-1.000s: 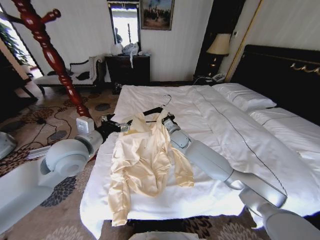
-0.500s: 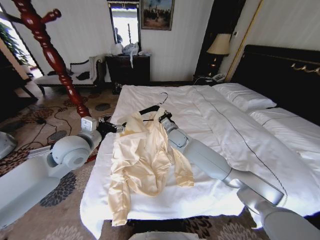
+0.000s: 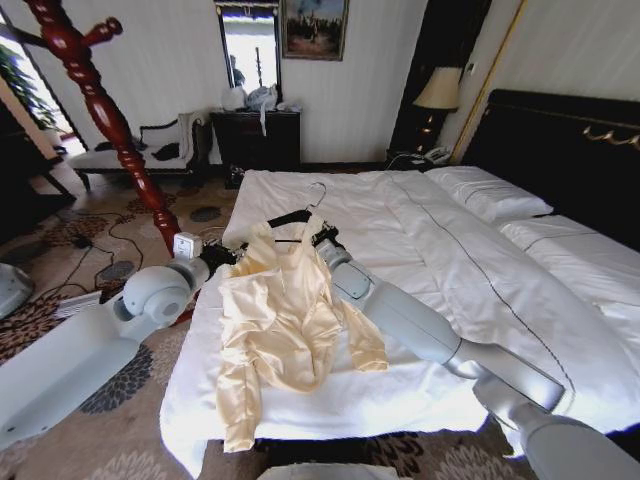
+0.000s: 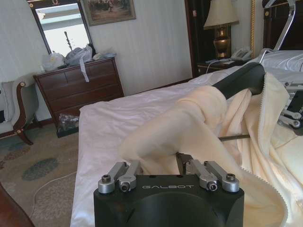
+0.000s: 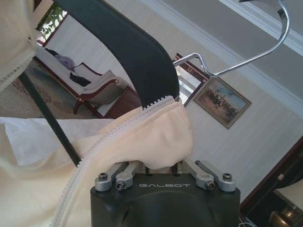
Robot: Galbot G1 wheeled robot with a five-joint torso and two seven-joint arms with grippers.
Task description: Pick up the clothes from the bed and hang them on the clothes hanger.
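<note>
Both claws, left claw (image 3: 237, 256) and right claw (image 3: 322, 238), pinch the clothes (image 3: 280, 320) onto the clothes hanger (image 3: 290, 216) above the bed (image 3: 400, 400).

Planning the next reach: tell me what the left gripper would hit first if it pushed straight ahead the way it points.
The left gripper is already against the cream clothes; straight on it would press into that fabric fold, with the black clothes hanger just behind, though depth is unclear.

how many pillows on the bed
2 pillows show. One lies at the head of the bed nearer the lamp and nightstand; the other lies beside it, running off the right edge. More may be hidden beyond that edge.
</note>
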